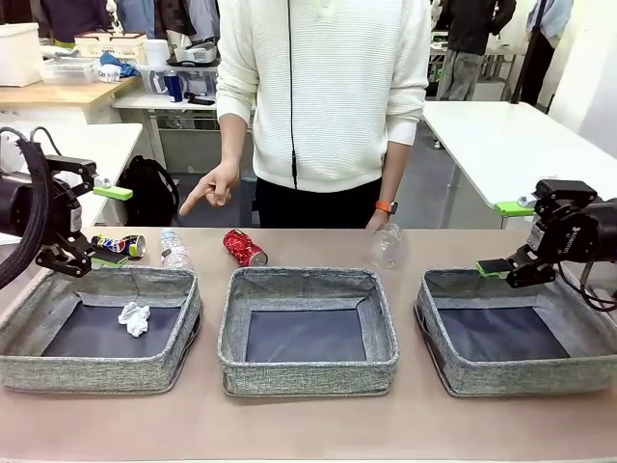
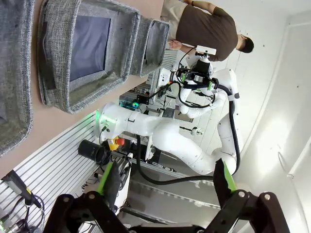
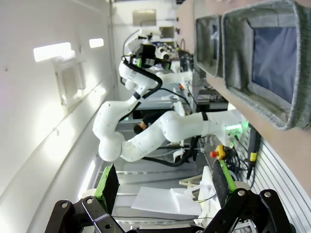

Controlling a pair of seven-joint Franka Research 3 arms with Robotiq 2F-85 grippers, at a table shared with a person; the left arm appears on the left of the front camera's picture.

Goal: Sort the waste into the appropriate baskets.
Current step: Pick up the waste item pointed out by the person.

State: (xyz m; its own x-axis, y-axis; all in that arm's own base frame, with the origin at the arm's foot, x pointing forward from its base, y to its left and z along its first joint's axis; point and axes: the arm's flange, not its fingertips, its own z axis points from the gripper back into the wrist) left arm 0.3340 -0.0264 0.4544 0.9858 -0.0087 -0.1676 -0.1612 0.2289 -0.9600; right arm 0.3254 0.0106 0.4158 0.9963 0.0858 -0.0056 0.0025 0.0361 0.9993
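Three grey woven baskets stand in a row: left (image 1: 96, 371), middle (image 1: 308, 374), right (image 1: 521, 374). A crumpled white paper ball (image 1: 135, 318) lies in the left one; the other two show bare dark bottoms. Behind the baskets lie a crushed dark can (image 1: 122, 244), a clear plastic bottle (image 1: 174, 250), a crushed red can (image 1: 244, 248) and a crushed clear plastic container (image 1: 384, 246). My left gripper (image 1: 109, 227) hangs open above the left basket's far corner, close to the dark can. My right gripper (image 1: 503, 238) hangs open over the right basket's far rim. Both hold nothing.
A person in a white sweater stands at the far side, one hand (image 1: 210, 188) pointing down toward the bottle and red can. The left wrist view shows its open gripper (image 2: 165, 182) and a basket (image 2: 56, 63); the right wrist view shows its open gripper (image 3: 165, 187) and a basket (image 3: 233, 53).
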